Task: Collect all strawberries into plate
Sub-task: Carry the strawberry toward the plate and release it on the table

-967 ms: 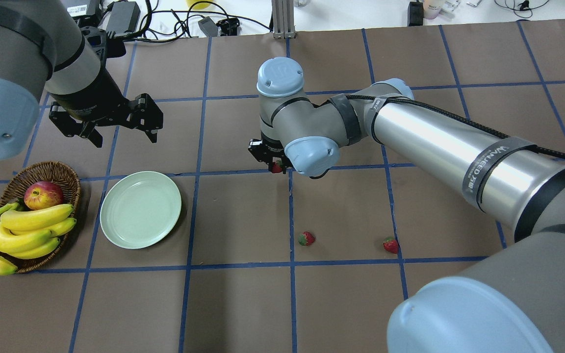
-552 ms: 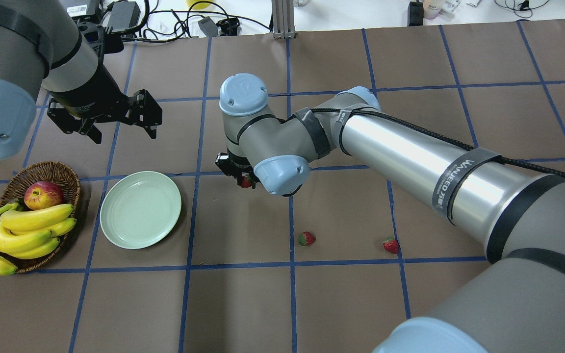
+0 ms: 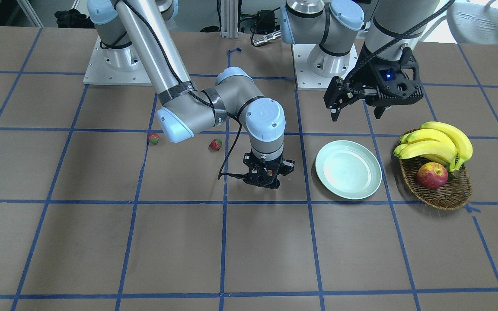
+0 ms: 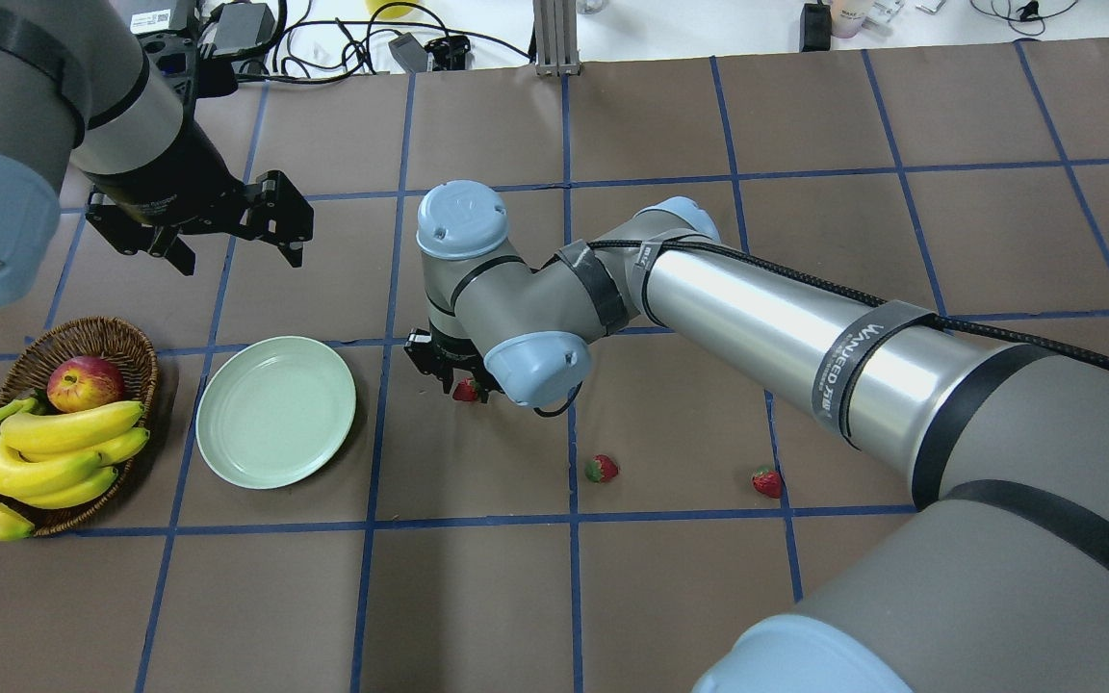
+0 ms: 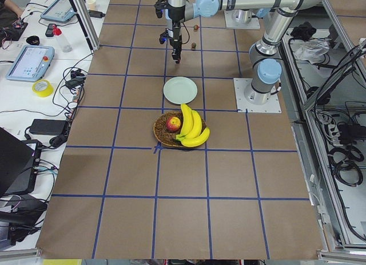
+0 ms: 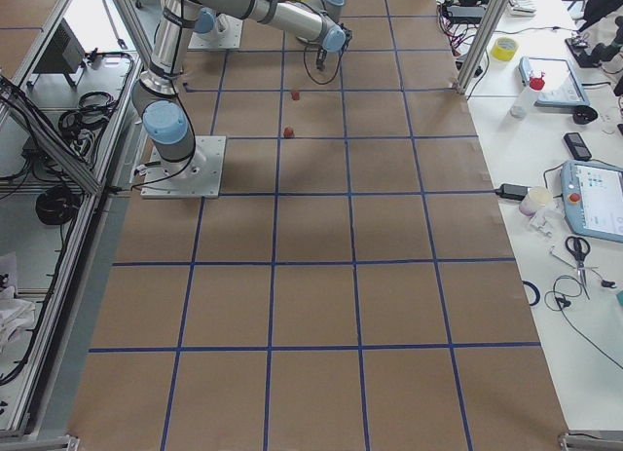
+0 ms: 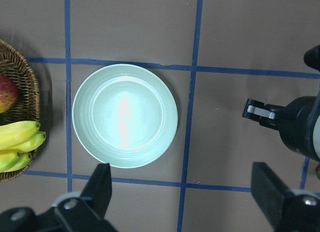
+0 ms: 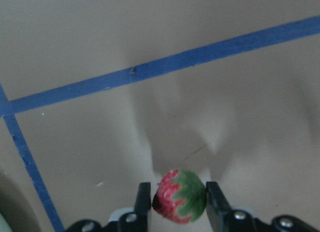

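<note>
My right gripper (image 4: 463, 388) is opening around a strawberry (image 4: 465, 391) low over the table, a little to the right of the mint-green plate (image 4: 275, 412). The right wrist view shows the berry (image 8: 179, 202) between the two fingers (image 8: 143, 199). Two more strawberries (image 4: 602, 469) (image 4: 766, 481) lie on the table further right. My left gripper (image 4: 239, 252) is open and empty, hovering behind the plate. The left wrist view looks down on the bare plate (image 7: 125, 116).
A brown wicker basket (image 4: 121, 337) with bananas (image 4: 44, 452) and a red-yellow apple (image 4: 85, 382) stands just left of the plate. Cables and boxes lie past the table's far edge (image 4: 256, 38).
My right arm has swung left toward the plate, carrying the strawberry. My left gripper has drifted slightly back, still open.
</note>
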